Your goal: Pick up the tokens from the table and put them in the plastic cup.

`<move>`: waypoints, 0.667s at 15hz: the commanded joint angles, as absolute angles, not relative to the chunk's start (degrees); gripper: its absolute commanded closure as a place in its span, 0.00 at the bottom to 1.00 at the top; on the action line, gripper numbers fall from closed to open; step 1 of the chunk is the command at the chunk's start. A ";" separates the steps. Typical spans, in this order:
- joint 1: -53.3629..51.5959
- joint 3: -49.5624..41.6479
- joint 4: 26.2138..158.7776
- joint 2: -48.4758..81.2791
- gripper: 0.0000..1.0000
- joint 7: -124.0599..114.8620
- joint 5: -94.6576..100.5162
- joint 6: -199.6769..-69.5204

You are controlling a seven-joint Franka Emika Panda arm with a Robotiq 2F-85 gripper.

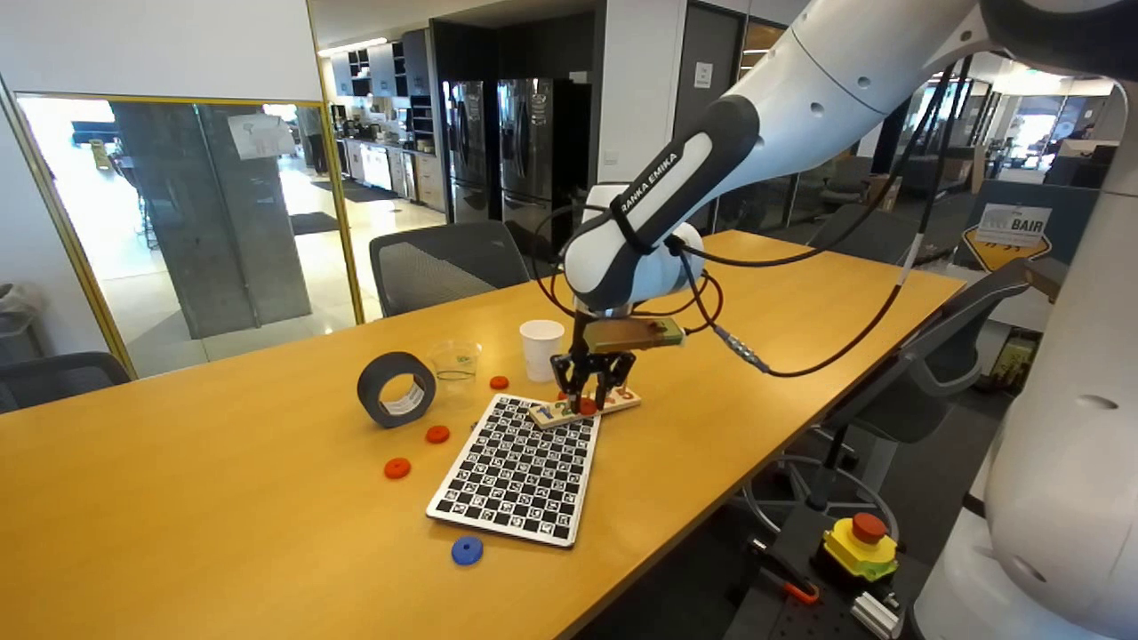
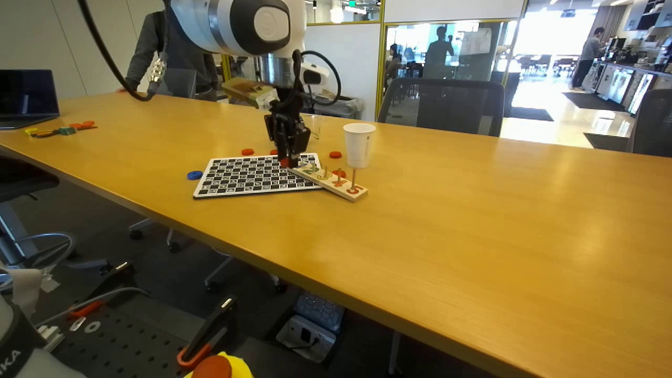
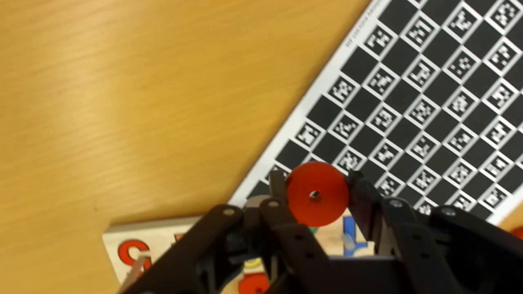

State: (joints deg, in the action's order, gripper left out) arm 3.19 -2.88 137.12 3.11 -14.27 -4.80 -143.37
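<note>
My gripper [image 3: 315,190] is shut on a red token [image 3: 318,210], a flat disc with a small centre hole. It holds the token flat, low over the corner of the checkered board and the numbered strip; the gap below cannot be judged. The gripper also shows in an exterior view [image 2: 292,161]. Other red tokens [image 1: 499,382] [image 1: 437,434] [image 1: 397,468] and a blue token [image 1: 467,550] lie on the table [image 1: 267,498]. Another red token [image 2: 339,173] lies behind the strip. The see-through plastic cup [image 1: 456,363] stands upright between tape roll and white cup; it is partly hidden in an exterior view [image 2: 315,126].
A white opaque-looking cup [image 1: 541,351] stands beside the clear one, close behind the gripper. A black tape roll [image 1: 396,389] stands on edge. The checkered board [image 1: 520,476] and a wooden numbered strip with upright pegs [image 2: 329,181] lie under the gripper. A laptop [image 2: 26,97] stands farther off.
</note>
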 commanded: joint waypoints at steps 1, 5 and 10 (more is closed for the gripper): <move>1.75 -2.01 128.83 4.76 0.78 -16.73 -4.41 -141.12; 0.92 -1.56 118.26 10.21 0.78 -16.69 -4.25 -139.30; 0.20 -1.29 103.55 19.80 0.78 -15.23 -4.58 -133.56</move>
State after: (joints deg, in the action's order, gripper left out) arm 0.74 -1.40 114.08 12.91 -15.87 -4.75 -137.83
